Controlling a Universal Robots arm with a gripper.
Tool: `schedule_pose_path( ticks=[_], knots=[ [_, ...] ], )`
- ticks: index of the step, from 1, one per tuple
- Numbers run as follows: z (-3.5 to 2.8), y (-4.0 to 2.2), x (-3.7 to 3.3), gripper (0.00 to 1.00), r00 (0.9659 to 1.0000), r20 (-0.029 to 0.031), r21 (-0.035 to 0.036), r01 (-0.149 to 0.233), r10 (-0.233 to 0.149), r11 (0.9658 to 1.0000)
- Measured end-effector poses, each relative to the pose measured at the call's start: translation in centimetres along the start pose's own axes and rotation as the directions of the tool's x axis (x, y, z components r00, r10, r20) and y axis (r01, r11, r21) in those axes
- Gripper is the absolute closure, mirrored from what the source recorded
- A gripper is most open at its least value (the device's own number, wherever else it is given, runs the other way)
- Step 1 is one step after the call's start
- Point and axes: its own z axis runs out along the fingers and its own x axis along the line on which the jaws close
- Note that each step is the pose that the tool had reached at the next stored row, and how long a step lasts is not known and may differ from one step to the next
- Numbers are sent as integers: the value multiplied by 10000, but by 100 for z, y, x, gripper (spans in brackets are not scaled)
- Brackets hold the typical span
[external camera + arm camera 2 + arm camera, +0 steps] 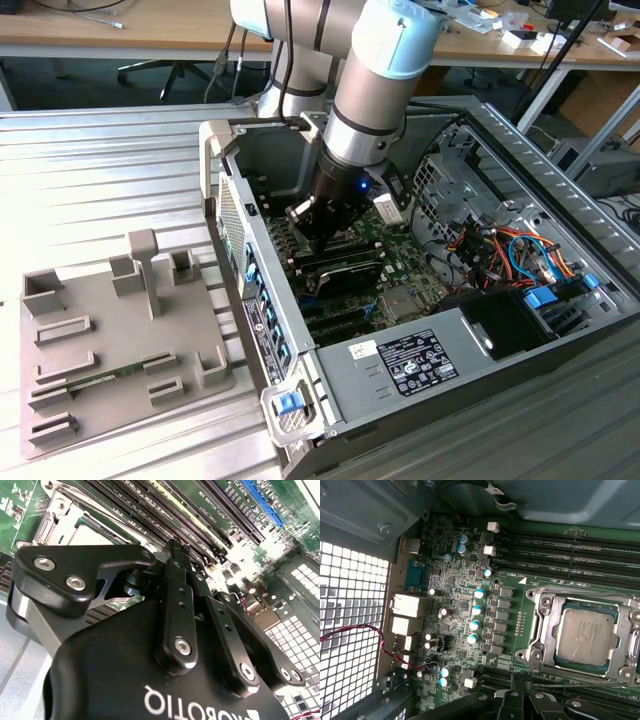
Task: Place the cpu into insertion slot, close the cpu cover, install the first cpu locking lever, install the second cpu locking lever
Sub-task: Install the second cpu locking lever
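Hanging inside the open computer case, gripper low over the motherboard; jaws closed, tips together, holding nothing. Just beside them, cpu seated flat in its socket, silvery cpu cover framing it closed. Memory slots along the socket's edges. Case walls close on every side; grey fixture tray out on the surface, well apart.

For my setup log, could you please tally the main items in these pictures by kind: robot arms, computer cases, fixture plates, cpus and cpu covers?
Robot arm: 1
Computer case: 1
Grey fixture plate: 1
cpu: 1
cpu cover: 1
Total: 5
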Motion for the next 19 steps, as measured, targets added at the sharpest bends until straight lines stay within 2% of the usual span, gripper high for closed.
schedule_pose_path(
  ticks=[7,15,19],
  knots=[
    [18,10,13,89,10000,3,-24,2,-2,10000],
    [68,113,-8,89,10000,6,-28,9,-9,10000],
    [89,143,-12,89,10000,7,-35,9,-9,10000]
  ],
)
